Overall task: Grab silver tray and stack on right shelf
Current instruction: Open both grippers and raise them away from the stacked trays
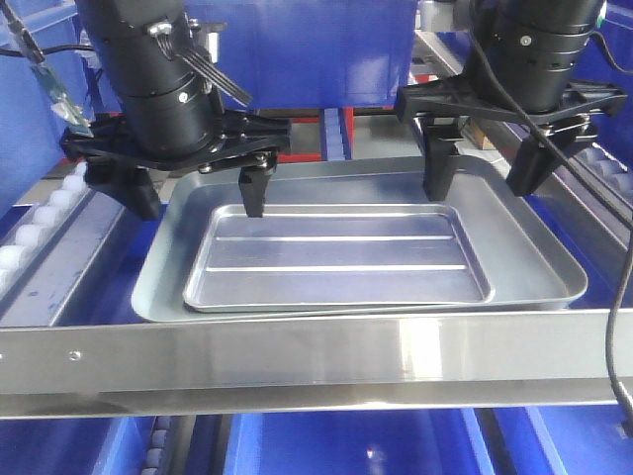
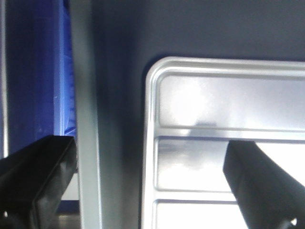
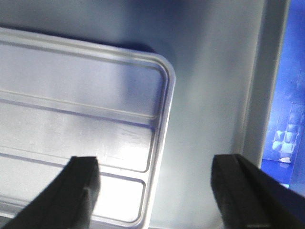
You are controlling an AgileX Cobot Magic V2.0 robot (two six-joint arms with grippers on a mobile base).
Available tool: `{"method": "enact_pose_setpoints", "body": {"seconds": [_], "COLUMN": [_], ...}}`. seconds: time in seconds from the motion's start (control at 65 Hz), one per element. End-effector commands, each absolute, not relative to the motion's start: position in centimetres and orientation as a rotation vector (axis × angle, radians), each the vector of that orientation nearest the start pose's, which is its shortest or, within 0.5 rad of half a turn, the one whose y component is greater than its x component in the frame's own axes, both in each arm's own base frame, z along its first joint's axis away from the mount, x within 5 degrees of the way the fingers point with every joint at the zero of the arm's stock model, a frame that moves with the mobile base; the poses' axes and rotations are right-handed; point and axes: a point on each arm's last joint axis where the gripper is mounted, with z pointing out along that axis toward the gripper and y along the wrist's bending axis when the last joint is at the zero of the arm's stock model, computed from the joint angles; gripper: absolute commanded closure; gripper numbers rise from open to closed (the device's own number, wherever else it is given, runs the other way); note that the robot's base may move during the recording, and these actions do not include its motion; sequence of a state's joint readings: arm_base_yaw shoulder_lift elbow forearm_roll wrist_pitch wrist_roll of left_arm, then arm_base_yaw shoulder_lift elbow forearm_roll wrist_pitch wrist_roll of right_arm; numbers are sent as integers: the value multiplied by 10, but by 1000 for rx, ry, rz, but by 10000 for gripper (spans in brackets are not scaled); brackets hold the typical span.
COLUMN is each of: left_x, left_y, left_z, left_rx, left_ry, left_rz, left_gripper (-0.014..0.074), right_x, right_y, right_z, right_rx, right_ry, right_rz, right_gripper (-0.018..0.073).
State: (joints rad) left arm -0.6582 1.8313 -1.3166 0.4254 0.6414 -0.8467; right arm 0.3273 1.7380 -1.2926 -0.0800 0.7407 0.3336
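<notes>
Parts we cannot see well

The picture edges are cutting off the silver tray (image 2: 228,143) in both wrist views, and the dark fingers (image 3: 81,191) are looking blurry and running off the bottom.

Silver tray (image 1: 336,262): small, shallow, rectangular, with rounded corners and a raised rim.
Surface: bright reflective metal, the floor crossed by two long ridges that split it into three bands.
Pose: lay flat, right way up, its long side running left to right, turned slightly askew.
Location: rested inside the larger grey tray (image 1: 539,233), nearer its front-left part, with bare grey floor around it.
Left wrist view: its rounded corner (image 2: 159,71) showed.
Right wrist view: another rounded corner (image 3: 164,67).
</notes>
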Motion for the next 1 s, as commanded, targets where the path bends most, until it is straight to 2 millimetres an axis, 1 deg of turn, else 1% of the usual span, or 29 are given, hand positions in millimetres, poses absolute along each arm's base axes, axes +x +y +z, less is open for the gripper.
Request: {"method": "enact_pose_setpoints", "body": {"seconds": [0.0, 0.046, 0.108, 0.123, 0.154, 0.2, 0.231, 0.246, 0.292, 0.308, 0.354, 0.369, 0.4, 0.462, 0.477, 0.538, 0.569, 0.585, 0.662, 0.785, 0.831, 0.846, 0.862, 0.923, 0.969, 0.985], "left_x": [324, 323, 321, 319, 316, 311, 308, 305, 299, 296, 288, 285, 279, 266, 262, 248, 240, 234, 214, 175, 164, 160, 156, 142, 134, 131], "left_y": [-218, -216, -214, -212, -209, -204, -201, -199, -193, -191, -185, -183, -180, -174, -171, -164, -160, -157, -150, -137, -134, -133, -131, -126, -123, -122], "left_z": [269, 277, 290, 293, 301, 312, 317, 322, 328, 331, 338, 341, 345, 350, 353, 358, 356, 359, 356, 338, 331, 324, 322, 311, 305, 300], "left_rx": [101, 124, 165, 187, 216, 249, 253, 259, 278, 282, 296, 308, 334, 369, 367, 367, 367, 365, 392, 513, 544, 558, 567, 608, 631, 640], "left_ry": [2462, 2467, 2466, 2474, 2479, 2483, 2482, 2482, 2491, 2492, 2492, 2489, 2481, 2454, 2439, 2394, 2380, 2360, 2283, 2146, 2097, 2093, 2080, 2010, 1956, 1949], "left_rz": [-145, -110, -71, -44, -10, 30, 36, 45, 69, 72, 72, 65, 53, 5, -18, -102, -136, -163, -245, -331, -366, -371, -381, -429, -461, -468], "left_gripper": [48, 51, 83, 96, 140, 239, 284, 332, 438, 493, 608, 667, 709, 669, 669, 671, 672, 672, 672, 672, 672, 672, 673, 673, 673, 673], "right_x": [350, 347, 341, 340, 336, 329, 326, 323, 315, 313, 305, 301, 296, 282, 279, 264, 257, 253, 233, 200, 189, 186, 182, 168, 158, 156], "right_y": [113, 112, 110, 110, 108, 106, 105, 104, 101, 100, 97, 96, 94, 90, 89, 84, 82, 81, 75, 65, 61, 60, 59, 55, 52, 51], "right_z": [284, 290, 301, 303, 311, 322, 326, 330, 339, 341, 344, 346, 347, 349, 346, 344, 341, 336, 330, 310, 308, 307, 302, 297, 295, 293], "right_rx": [-73, -72, -70, -69, -67, -65, -64, -62, -60, -60, -59, -59, -59, -60, -63, -66, -68, -69, -78, -86, -87, -88, -90, -94, -98, -101], "right_ry": [2527, 2511, 2488, 2482, 2466, 2445, 2436, 2429, 2416, 2412, 2401, 2394, 2385, 2353, 2356, 2320, 2307, 2311, 2260, 2178, 2125, 2111, 2106, 2047, 1998, 1987], "right_rz": [157, 162, 169, 171, 176, 183, 185, 187, 191, 192, 195, 197, 201, 212, 210, 222, 227, 227, 246, 277, 295, 299, 301, 317, 329, 330], "right_gripper": [-31, -6, 55, 63, 111, 200, 237, 275, 352, 389, 460, 492, 521, 500, 501, 502, 502, 502, 502, 502, 502, 502, 502, 502, 502, 502]}}
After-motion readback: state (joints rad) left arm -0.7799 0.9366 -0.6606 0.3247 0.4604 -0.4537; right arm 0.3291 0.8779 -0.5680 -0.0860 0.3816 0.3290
